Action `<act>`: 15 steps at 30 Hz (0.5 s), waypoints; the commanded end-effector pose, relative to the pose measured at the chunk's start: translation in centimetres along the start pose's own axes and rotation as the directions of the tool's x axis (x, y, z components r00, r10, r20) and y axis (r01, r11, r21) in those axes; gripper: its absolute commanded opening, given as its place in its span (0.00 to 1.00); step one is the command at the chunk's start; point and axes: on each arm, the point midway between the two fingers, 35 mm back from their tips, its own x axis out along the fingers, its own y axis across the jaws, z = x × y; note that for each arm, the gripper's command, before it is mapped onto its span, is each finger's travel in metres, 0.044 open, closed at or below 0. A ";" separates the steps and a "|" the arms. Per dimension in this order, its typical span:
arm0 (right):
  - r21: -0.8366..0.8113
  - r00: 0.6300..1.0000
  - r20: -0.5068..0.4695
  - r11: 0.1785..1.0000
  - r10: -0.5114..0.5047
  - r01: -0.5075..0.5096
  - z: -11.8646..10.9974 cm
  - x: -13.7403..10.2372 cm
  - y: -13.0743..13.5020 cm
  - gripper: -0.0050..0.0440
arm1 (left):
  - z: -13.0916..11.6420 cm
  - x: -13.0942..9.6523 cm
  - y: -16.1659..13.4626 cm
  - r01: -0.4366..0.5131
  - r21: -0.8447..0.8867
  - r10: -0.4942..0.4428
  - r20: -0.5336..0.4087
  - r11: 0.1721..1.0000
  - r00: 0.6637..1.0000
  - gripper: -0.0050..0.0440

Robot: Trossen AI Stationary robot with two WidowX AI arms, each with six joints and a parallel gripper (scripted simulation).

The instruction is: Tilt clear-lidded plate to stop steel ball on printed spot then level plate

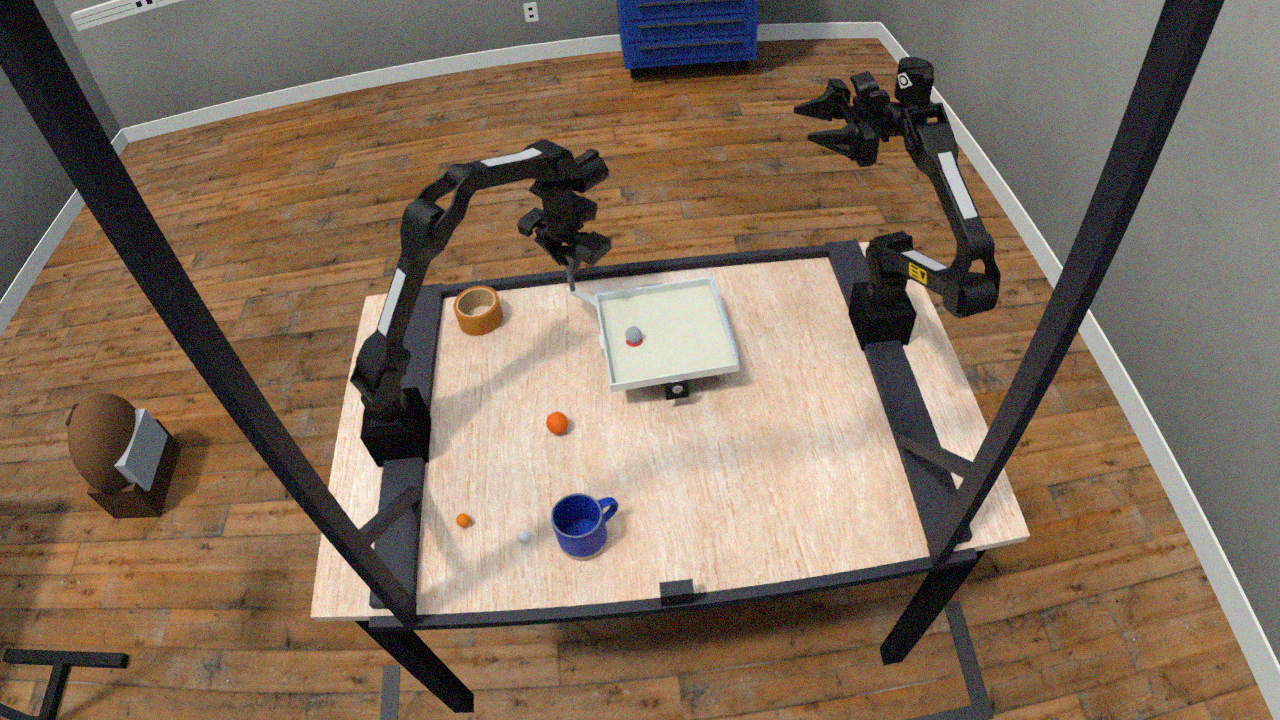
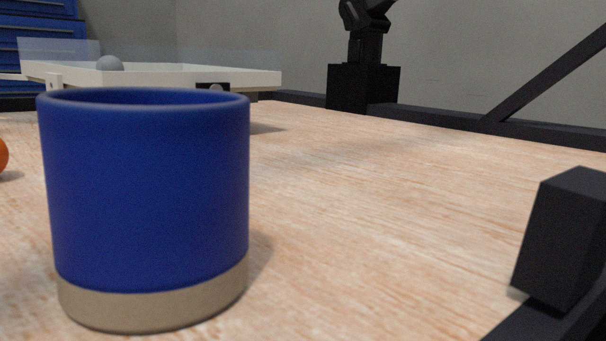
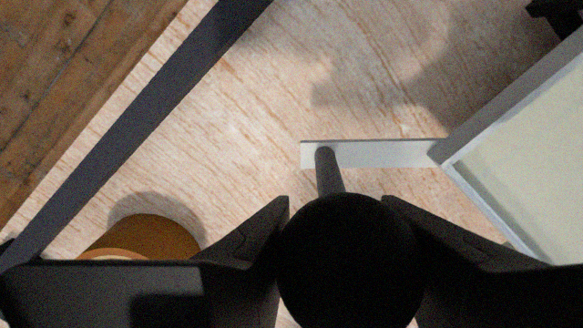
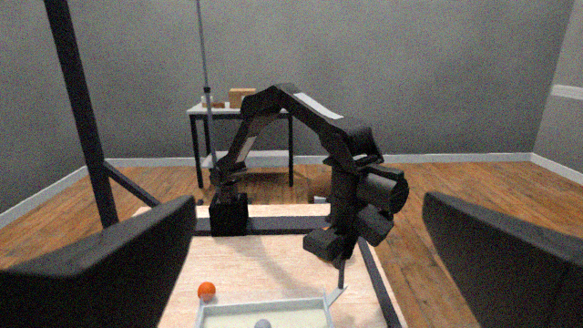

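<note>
Left gripper part-open, clamped on the dark round knob; its rod meets the plate's arm. Right gripper near full open, holding nothing. Plate: steel ball at red spot.

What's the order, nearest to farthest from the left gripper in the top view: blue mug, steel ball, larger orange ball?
1. Steel ball: on the plate, over the red spot.
2. Larger orange ball: mid-table.
3. Blue mug: near the picture's bottom edge.
</note>
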 end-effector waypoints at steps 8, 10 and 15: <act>-0.003 1.000 0.000 1.000 -0.002 0.002 0.1 0.0 -0.2 0.92 | 0.8 -2.4 0.0 0.005 -0.003 -0.005 0.069 1.000 0.998 0.00; -0.003 1.000 0.000 1.000 -0.002 0.002 0.1 0.0 -0.2 0.92 | 0.8 -2.4 0.0 0.005 -0.004 -0.005 0.069 1.000 0.998 0.00; -0.003 1.000 0.000 1.000 -0.002 0.002 0.1 0.0 -0.2 0.92 | 0.8 -2.5 -0.1 0.005 -0.004 -0.005 0.069 1.000 0.998 0.00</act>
